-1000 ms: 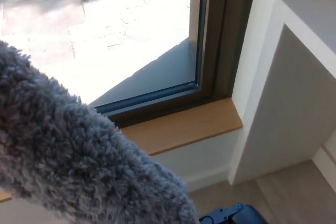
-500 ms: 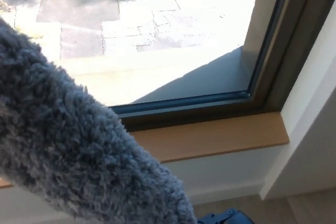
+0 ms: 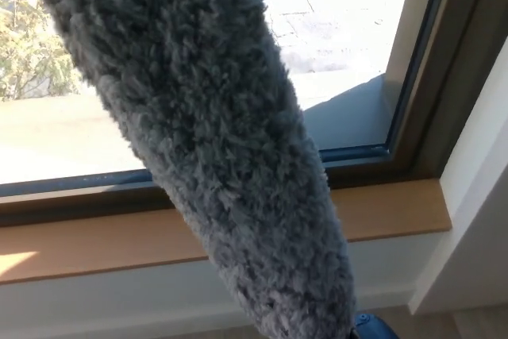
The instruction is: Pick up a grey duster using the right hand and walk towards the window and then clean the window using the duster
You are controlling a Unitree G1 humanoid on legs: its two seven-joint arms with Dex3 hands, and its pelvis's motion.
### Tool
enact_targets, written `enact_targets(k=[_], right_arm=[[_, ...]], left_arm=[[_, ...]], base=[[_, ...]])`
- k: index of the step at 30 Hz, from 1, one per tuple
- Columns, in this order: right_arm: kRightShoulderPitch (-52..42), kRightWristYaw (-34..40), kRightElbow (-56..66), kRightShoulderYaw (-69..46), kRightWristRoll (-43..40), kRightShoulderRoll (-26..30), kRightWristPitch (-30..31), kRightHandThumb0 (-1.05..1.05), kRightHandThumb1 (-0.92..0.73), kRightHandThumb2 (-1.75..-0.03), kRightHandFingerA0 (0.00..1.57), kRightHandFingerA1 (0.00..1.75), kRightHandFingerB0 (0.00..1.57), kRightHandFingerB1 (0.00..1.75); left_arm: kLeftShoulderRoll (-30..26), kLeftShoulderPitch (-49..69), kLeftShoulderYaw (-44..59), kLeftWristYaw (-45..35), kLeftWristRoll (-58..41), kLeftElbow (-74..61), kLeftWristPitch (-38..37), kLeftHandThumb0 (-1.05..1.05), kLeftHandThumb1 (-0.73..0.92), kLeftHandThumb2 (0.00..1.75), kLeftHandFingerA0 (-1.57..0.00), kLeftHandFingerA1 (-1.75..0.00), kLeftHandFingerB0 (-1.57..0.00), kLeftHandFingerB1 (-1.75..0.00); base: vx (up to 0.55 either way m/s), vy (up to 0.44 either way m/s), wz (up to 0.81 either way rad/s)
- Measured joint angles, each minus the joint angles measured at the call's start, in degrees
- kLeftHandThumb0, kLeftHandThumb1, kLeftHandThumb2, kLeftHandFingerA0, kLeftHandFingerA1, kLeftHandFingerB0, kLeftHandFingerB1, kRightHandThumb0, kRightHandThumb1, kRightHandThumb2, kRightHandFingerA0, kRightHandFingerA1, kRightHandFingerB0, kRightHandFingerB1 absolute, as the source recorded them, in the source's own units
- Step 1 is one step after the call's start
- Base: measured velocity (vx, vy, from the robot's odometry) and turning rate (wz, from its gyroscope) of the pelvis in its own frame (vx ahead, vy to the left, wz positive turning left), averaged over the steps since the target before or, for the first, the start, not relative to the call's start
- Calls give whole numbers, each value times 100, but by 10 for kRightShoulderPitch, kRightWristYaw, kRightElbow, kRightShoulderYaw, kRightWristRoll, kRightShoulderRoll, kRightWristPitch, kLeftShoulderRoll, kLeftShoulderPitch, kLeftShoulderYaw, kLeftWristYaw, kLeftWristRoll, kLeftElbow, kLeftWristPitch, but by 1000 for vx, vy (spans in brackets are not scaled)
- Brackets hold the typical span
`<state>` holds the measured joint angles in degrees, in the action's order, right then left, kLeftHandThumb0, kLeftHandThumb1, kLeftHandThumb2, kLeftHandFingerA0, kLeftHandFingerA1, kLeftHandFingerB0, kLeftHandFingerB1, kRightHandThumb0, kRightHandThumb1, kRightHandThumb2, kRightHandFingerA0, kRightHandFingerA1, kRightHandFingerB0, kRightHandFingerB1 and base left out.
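The fluffy grey duster [image 3: 206,125] fills the middle of the head view, slanting from the top left down to the bottom edge near the centre right. It stands in front of the window glass [image 3: 349,29] and the wooden sill [image 3: 95,244]. Whether its head touches the glass I cannot tell. A small blue-and-black piece of the robot [image 3: 371,328] peeks out at the bottom edge under the duster's lower end. Of the hands, only that piece shows.
A dark window frame [image 3: 444,77] runs up the right side, with a white wall [image 3: 484,196] beside it. Below the sill is a white wall panel [image 3: 103,299]. Outside the glass are pavement and a leafy shrub [image 3: 32,53].
The duster has swung up and to the right, from the lower left to across the middle of the glass. The camera has also turned left and up, so the frame sits further right.
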<state>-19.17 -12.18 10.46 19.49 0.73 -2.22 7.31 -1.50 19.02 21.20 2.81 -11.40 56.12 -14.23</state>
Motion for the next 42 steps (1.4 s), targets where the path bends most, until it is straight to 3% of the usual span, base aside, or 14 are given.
enact_targets(k=[1, 3, 4, 6, 7, 11, 12, 18, 19, 21, 24, 32, 42], right_arm=[[3, -1, -3, 0, -3, -1, 1, 24, -22, -113, 147, 136, 144, 132], [9, -2, -7, 0, -8, -3, 4, 24, -22, -113, 147, 136, 144, 132], [11, -2, -7, 0, -9, -3, 5, 58, -4, -149, 148, 135, 134, 122], [16, -2, -10, 0, -12, -3, 8, 48, 3, -152, 146, 134, 138, 123], [18, -2, -11, 0, -12, -3, 8, 71, 2, -162, 148, 136, 138, 123], [25, -6, -16, 5, -14, -6, 11, 71, 2, -162, 148, 136, 138, 123], [25, -7, -16, 5, -14, -7, 11, 26, -19, -113, 149, 139, 146, 134], [34, -8, -14, -11, -24, -9, 29, 26, -19, -113, 149, 139, 146, 134], [35, -8, -14, -13, -25, -9, 32, 26, -16, -112, 150, 140, 147, 135], [39, -9, -16, -17, -28, -9, 39, 28, -18, -113, 151, 140, 148, 135], [51, -9, -17, -26, -34, -10, 54, 29, -21, -114, 150, 140, 148, 135], [61, -8, -10, -34, -40, -3, 80, 30, -23, -114, 148, 138, 146, 133], [67, -9, -17, -33, -47, -11, 91, 31, -24, -115, 152, 141, 149, 136]], left_arm=[[1, 0, 2, 0, -1, -1, 0, -3, 69, 88, -85, -117, -77, -92], [4, 0, 7, -1, -4, -2, 0, -3, 69, 88, -85, -117, -77, -92], [4, 1, 8, -1, -5, -2, 0, -3, 70, 86, -86, -115, -76, -87], [4, 3, 9, -1, -6, -3, 0, -2, 70, 85, -84, -114, -76, -87], [5, 4, 9, 0, -6, -3, 1, -1, 69, 88, -86, -115, -77, -90], [-5, 5, 16, -1, -8, -5, 4, -1, 69, 88, -86, -115, -77, -90], [-6, 5, 17, -1, -9, -5, 4, 0, 66, 92, -88, -113, -78, -89], [-4, 6, 17, -1, -8, -1, 4, -1, 68, 87, -87, -114, -78, -88], [-4, 6, 18, -1, -8, 0, 4, 1, 65, 95, -89, -116, -78, -91], [-3, 7, 19, -1, -9, -2, 4, -3, 70, 89, -83, -112, -76, -86], [-1, 3, 20, -1, -9, 2, 4, -5, 69, 87, -88, -114, -77, -88], [9, 0, 19, -2, -10, 3, 4, -3, 69, 85, -83, -114, -75, -85], [3, 6, 23, -1, -10, -2, 6, -4, 69, 86, -85, -117, -77, -88]], base=[[0, 0, 0], [52, 111, 4], [69, 180, 4], [108, 262, 1], [104, 287, 96], [175, 272, 0], [112, 178, 7], [116, 60, 10], [123, -66, 12], [124, -124, 9], [142, -143, 0], [83, -46, 1], [-5, 229, 0]])
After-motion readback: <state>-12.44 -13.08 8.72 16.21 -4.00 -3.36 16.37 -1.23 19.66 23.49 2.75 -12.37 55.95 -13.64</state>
